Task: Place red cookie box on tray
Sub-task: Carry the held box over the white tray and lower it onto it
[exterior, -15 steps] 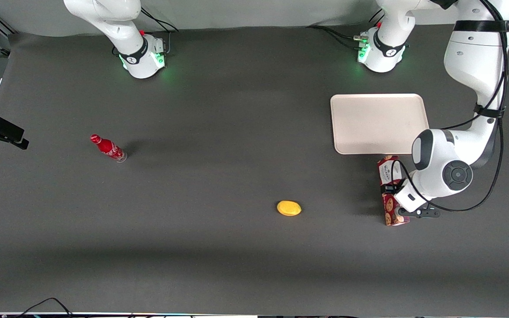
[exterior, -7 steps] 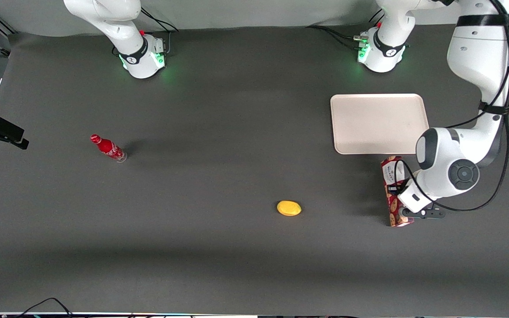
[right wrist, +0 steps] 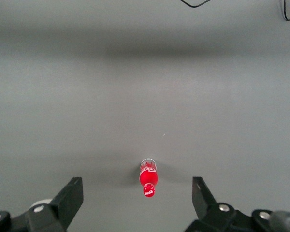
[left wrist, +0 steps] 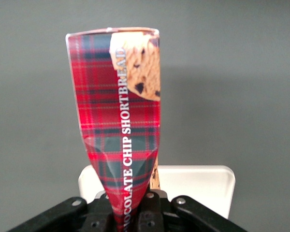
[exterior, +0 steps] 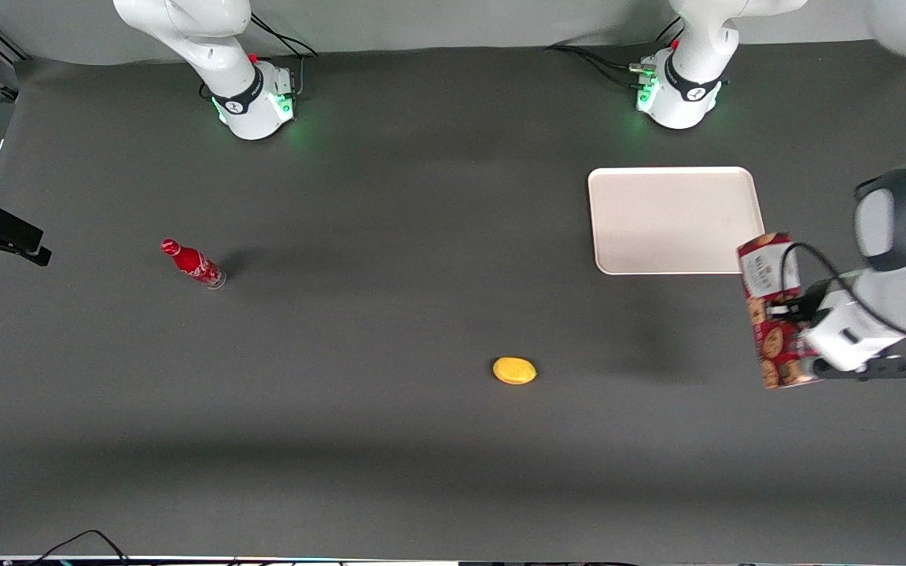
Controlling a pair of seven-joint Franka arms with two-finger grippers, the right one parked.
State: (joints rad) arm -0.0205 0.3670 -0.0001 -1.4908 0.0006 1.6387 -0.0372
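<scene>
Tool clamped on the box, gripping it across its narrow faces about midway along its length. Box is lifted clear of the bench, held at the working arm's end, and looks tilted, with the white label end pointing toward the tray and overlapping the tray's near corner in the front view. The cookie-printed end points toward the bench's front edge.

Wrist view: fingers pinch the box hard enough to crease the carton, which narrows where it enters the tool. Tartan print and the words "chocolate chip shortbread" run along its length; a cookie picture sits at the free end. A bit of the tray shows under the box near the tool.

Tray lies flat on the bench near the working arm's base, nothing on it.

Also on the bench: a yellow lump around the middle, nearer the front edge, and a red bottle toward the parked arm's end.
</scene>
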